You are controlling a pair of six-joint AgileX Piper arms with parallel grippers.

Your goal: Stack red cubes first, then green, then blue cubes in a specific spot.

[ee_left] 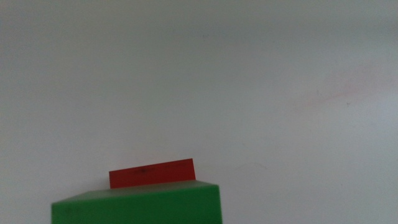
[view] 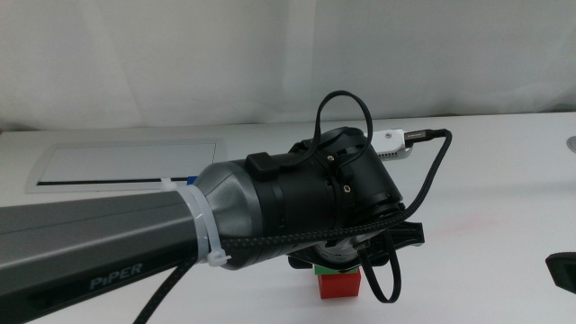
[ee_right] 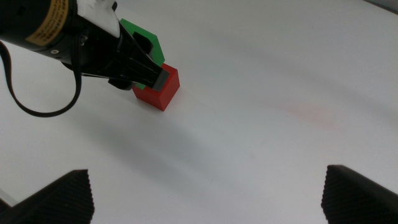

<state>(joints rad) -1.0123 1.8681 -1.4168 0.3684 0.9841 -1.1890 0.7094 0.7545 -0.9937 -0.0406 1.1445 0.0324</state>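
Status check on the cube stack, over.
Left tool shut on green cube, atop red cube. Right tool open, waiting apart. Blue cube mostly hidden behind left arm.

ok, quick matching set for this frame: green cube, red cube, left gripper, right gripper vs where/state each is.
Column 1:
1. green cube
2. red cube
3. left gripper
4. right gripper

Column 2:
A. open, apart from the cubes
B. on the table, under another cube
C. shut on a cube
D. held above the red one

Pairs: 1-D, 2-B, 3-C, 4-A
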